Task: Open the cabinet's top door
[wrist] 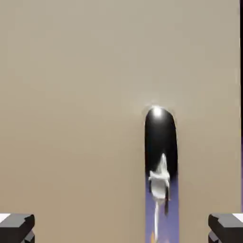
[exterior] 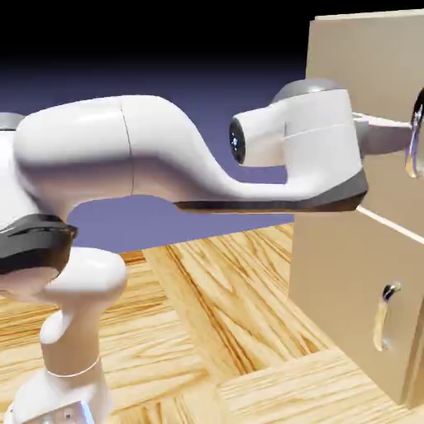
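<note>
Claw (wrist: pixel 121 228) spread wide, nothing gripped | top door (wrist: pixel 71 118) at right, looked closed, handle (wrist: pixel 159 175) seen between fingertips, off-centre | risk: handle bumped by one finger if closed without being centred

The desk (exterior: pixel 199 331) spreads across the lower part of the exterior view, its top a pale, honey-coloured wood with darker brown grain. It is patterned in large blocks like parquet, the grain turning direction from one block to the next, with straight seams running between them. Its far edge slants gently, rising toward the exterior view's right. Beyond it is the plain backdrop (exterior: pixel 248 74), blue-violet just above the wood and darkening upward to black at the top. In the hand view, a thin strip along the right edge is black above and blue-violet lower down.
</note>
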{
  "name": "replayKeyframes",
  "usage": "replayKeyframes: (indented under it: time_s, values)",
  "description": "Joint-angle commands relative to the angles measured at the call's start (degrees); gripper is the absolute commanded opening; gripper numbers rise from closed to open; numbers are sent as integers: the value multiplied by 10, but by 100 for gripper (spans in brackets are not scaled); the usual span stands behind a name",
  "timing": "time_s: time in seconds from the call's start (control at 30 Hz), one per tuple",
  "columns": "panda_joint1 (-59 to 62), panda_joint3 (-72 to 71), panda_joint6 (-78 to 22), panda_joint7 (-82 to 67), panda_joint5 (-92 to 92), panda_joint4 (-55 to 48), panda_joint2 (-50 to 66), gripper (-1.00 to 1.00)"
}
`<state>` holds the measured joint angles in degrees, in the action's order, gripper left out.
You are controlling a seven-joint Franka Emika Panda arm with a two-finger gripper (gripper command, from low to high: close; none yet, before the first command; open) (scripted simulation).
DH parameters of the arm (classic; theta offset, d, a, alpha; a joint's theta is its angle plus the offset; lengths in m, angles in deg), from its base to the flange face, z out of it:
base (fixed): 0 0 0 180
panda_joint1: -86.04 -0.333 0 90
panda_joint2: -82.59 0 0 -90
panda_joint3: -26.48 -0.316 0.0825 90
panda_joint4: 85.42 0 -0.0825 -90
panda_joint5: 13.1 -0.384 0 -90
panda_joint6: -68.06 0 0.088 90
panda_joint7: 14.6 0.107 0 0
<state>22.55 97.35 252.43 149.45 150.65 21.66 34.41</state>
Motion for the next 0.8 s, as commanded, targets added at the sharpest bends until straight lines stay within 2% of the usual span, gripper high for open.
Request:
replayKeyframes:
  time_s: [0.0, 0.23, 0.27, 0.77]
  values:
    - [-2, 2, 0, 3, 4, -1, 0, 0]
    - [-116, 79, -3, 2, 3, -85, 23, 0]
    - [-116, 79, -3, 2, 3, -85, 23, -100]
    - [175, -122, -124, 20, -85, 126, 68, -100]
